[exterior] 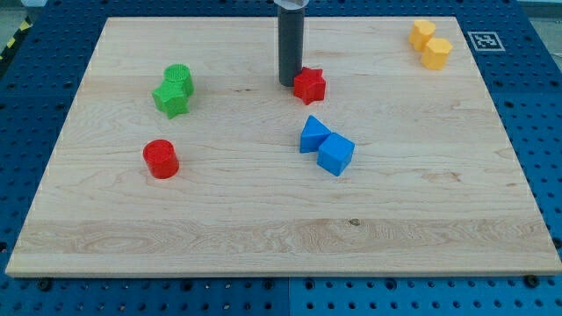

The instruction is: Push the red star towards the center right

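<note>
Red star: the red star (309, 85) sits on the table (263, 237) a little toward the view's top from the middle, slightly right of the centre line.
My tip: my tip (289, 83) is at the star's left edge, touching it or all but touching; the dark rod rises straight up out of the view's top.
Fingers: the arm carries none, only the rod, so nothing is open, closed or gripping.
Blue pair: a blue triangular block (313, 134) and a blue cube (335, 154) lie touching each other just below the star, toward the view's bottom and slightly to the right.
Way to the right: the wood directly right of the star is bare as far as the table's edge; the blue pair lies below that line.
Yellow pair: two yellow blocks (430, 45), shapes unclear, touch near the top right corner, well apart from the star.
Green pair: two green blocks (175, 90) touch at the view's left.
Red cylinder: the red cylinder (161, 159) stands alone below the green pair.
</note>
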You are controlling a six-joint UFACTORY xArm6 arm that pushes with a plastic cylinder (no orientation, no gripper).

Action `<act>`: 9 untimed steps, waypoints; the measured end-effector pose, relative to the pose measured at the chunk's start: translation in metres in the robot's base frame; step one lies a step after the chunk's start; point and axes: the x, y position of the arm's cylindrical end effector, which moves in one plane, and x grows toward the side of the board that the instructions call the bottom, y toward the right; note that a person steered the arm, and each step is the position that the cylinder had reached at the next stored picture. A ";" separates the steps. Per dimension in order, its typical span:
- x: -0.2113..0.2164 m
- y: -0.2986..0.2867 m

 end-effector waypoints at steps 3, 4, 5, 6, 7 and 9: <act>-0.003 0.016; -0.003 0.039; -0.005 0.066; -0.022 0.067; -0.008 0.039; 0.052 0.008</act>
